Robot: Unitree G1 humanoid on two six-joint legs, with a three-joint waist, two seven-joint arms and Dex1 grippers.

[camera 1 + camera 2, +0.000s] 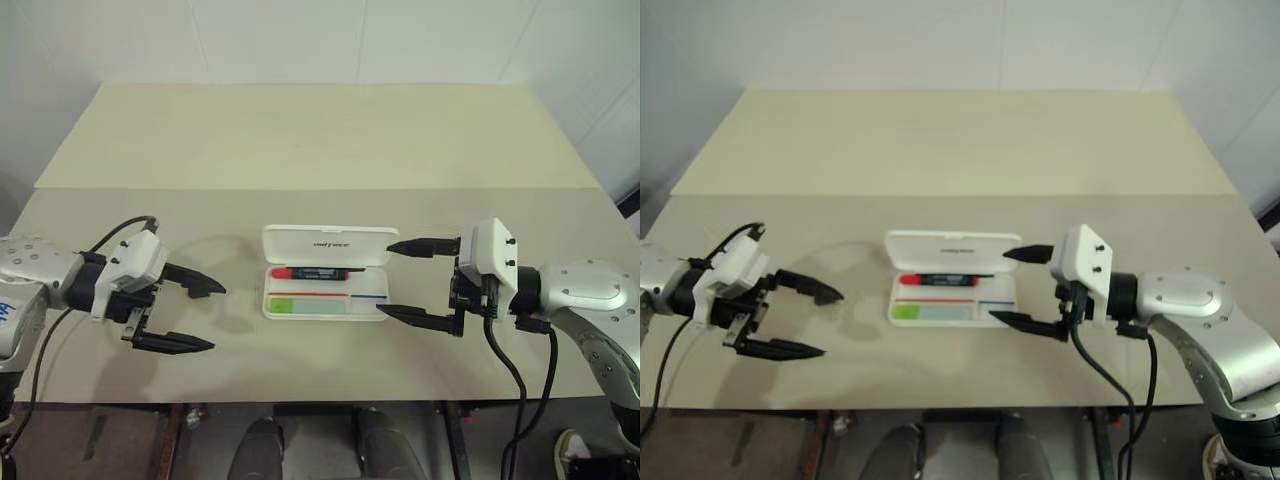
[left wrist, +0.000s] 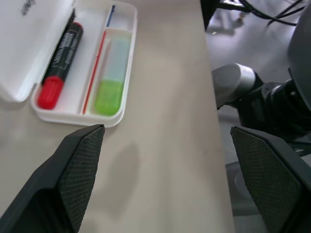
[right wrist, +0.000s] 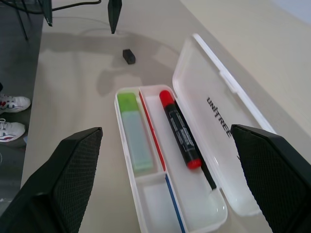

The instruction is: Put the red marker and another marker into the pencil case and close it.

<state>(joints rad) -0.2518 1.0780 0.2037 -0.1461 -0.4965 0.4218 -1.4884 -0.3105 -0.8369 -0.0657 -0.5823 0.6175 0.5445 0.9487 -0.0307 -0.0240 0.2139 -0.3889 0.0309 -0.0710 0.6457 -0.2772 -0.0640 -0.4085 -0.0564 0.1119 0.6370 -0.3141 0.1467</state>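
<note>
While the pencil case (image 1: 326, 285) lies open in the middle of the table (image 1: 300, 140), its long axis running left to right, the red marker (image 1: 315, 272) and the black marker (image 1: 305, 305) already rest inside. Its raised lid (image 1: 327, 243) points almost at the right gripper (image 1: 418, 282), which stands open and empty just beside the case, nearer than the left gripper (image 1: 200, 315), also open.

Even, soft light from above fills the scene; the pale beige matte worktop (image 1: 320, 140) shows no glare. Faint diffuse shadows lie on it beside the open white hard-plastic hinged pencil case (image 1: 326, 243). In the wrist views the nearest black textured fingers (image 2: 73, 179) look slightly soft
</note>
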